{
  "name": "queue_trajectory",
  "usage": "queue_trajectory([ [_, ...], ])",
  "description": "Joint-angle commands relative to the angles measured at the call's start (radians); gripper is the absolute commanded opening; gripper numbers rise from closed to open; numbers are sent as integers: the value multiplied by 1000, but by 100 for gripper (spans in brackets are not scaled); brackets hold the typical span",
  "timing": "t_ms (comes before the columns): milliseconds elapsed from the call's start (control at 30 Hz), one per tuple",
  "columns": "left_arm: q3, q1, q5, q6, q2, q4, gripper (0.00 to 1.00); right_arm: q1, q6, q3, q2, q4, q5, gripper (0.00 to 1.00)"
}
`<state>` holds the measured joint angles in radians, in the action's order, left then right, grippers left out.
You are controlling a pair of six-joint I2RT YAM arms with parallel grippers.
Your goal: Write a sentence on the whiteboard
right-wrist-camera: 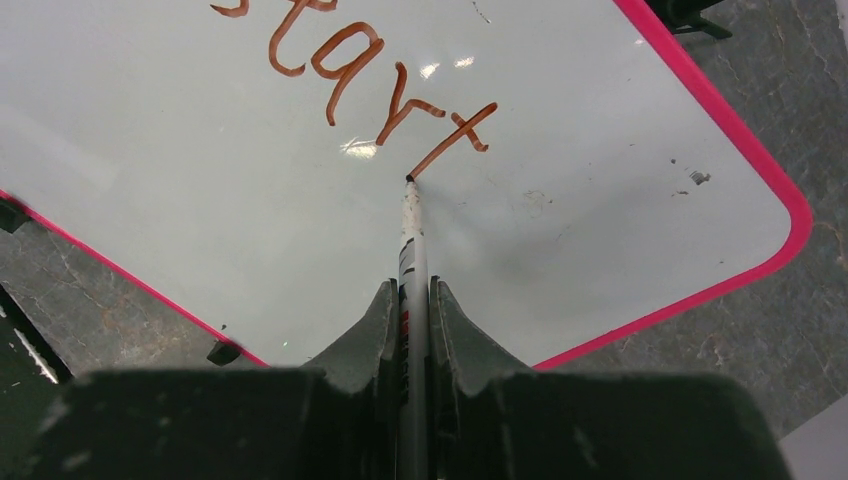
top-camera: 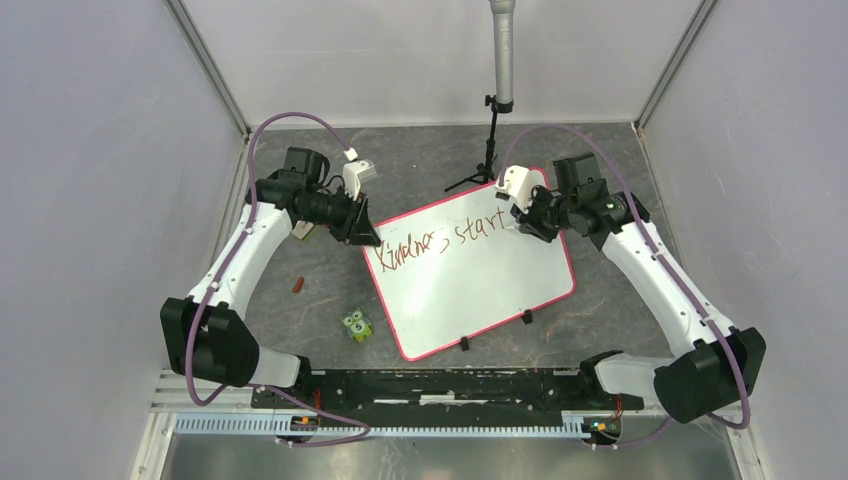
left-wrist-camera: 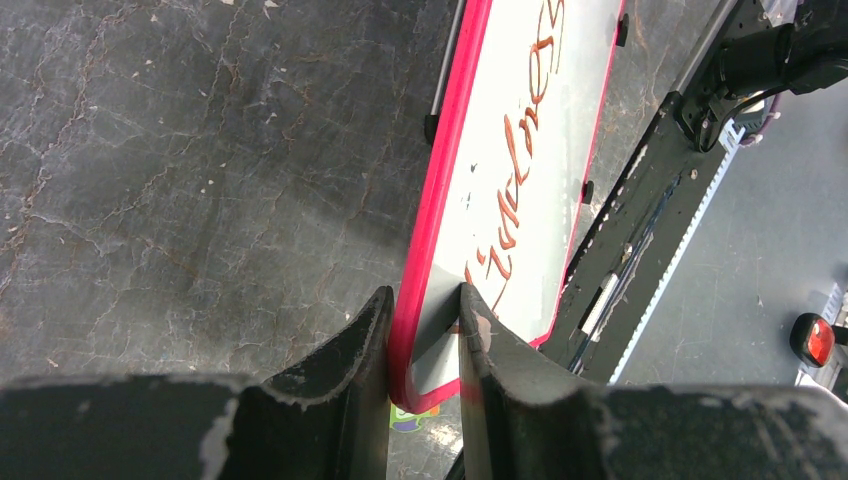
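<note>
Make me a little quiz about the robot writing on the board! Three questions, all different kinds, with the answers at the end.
1. True or false: the right gripper is shut on a marker whose tip is at the foot of the last letter written.
2. What does the left gripper hold? A) the pink edge of the whiteboard B) the marker C) nothing at all
3. Fill in: the last word of the sentence so far reads "____".

Key: 1 true; 2 A; 3 start.
</note>
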<state>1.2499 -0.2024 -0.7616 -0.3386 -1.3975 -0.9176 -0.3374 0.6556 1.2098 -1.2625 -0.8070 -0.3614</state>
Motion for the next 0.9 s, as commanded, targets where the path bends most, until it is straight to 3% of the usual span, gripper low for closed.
queue_trajectory([
  [0,-14,-6,63,-60,6,9,2,5,1,-6,14,11,27,0],
  [233,-23,-6,64,-62,13,10,2,4,10,83,-20,15,104,0],
  [467,-25,-6,65,-63,16,11,2,5,10,137,-46,-3,81,0],
  [867,-26,-6,60,-66,10,10,2,27,-5,142,-33,8,102,0],
])
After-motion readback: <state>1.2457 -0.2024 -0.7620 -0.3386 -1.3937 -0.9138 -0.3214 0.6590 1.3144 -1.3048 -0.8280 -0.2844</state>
